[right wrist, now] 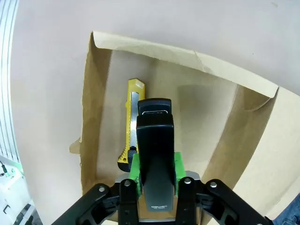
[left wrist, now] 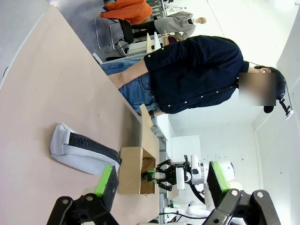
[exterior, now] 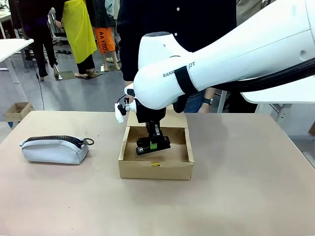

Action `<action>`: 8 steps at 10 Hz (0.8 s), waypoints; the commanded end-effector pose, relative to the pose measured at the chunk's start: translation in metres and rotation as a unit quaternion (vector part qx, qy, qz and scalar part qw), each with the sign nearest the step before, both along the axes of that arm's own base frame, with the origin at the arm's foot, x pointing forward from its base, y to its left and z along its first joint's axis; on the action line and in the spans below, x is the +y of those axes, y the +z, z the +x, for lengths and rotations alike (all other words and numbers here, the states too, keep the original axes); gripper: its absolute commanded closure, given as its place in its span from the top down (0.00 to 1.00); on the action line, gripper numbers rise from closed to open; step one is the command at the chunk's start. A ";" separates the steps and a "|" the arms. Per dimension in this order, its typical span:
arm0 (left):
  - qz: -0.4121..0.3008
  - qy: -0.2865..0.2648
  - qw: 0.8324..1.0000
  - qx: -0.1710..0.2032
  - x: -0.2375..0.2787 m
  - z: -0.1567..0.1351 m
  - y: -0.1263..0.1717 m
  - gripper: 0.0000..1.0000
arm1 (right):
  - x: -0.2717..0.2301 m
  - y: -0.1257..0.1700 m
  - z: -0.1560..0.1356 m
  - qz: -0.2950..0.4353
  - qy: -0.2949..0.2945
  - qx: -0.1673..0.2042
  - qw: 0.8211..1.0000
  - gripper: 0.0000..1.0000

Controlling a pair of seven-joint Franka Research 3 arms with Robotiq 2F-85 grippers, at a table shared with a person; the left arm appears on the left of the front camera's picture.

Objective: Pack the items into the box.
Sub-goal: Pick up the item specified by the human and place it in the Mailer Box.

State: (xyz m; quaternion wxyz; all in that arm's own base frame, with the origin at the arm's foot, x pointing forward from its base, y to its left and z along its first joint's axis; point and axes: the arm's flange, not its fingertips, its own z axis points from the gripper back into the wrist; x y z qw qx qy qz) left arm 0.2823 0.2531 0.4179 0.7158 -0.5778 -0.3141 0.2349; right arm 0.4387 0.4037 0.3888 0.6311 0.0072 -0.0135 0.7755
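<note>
**One stapler held inside the one box**

There is one box, one stapler, one knife, one pouch, and there are two grippers. The box (exterior: 147, 170) is brown cardboard, open on top, and stands on the table (exterior: 246, 187) in the middle of the front view. The stapler (right wrist: 155, 154) is small and black, with white print at its lower end. The right gripper (exterior: 153, 145) is closed on its two sides with the green pads and holds it low inside the box. The knife (right wrist: 131, 122), slim and yellow with a grey strip, lies on the box floor, partly hidden behind the stapler's left edge in the right wrist view. The left gripper (left wrist: 161, 180), at the bottom of its own view, is wide open and holds nothing. The grey pouch (exterior: 53, 149) lies at the left, well apart from the box.
</note>
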 end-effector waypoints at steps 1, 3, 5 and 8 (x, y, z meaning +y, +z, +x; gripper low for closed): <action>-0.002 0.003 1.000 -0.015 0.000 0.000 0.001 1.00 | 0.005 0.004 -0.002 -0.024 0.007 -0.020 0.999 0.91; -0.002 0.003 1.000 -0.015 0.000 0.000 0.001 1.00 | 0.003 0.004 -0.002 -0.029 0.004 -0.018 0.999 1.00; -0.002 0.003 1.000 -0.015 0.000 0.000 0.001 1.00 | 0.002 0.004 -0.001 -0.036 0.004 -0.015 0.999 1.00; -0.002 0.003 1.000 -0.015 0.000 0.000 0.001 1.00 | 0.000 0.005 -0.001 -0.040 0.002 -0.013 0.999 1.00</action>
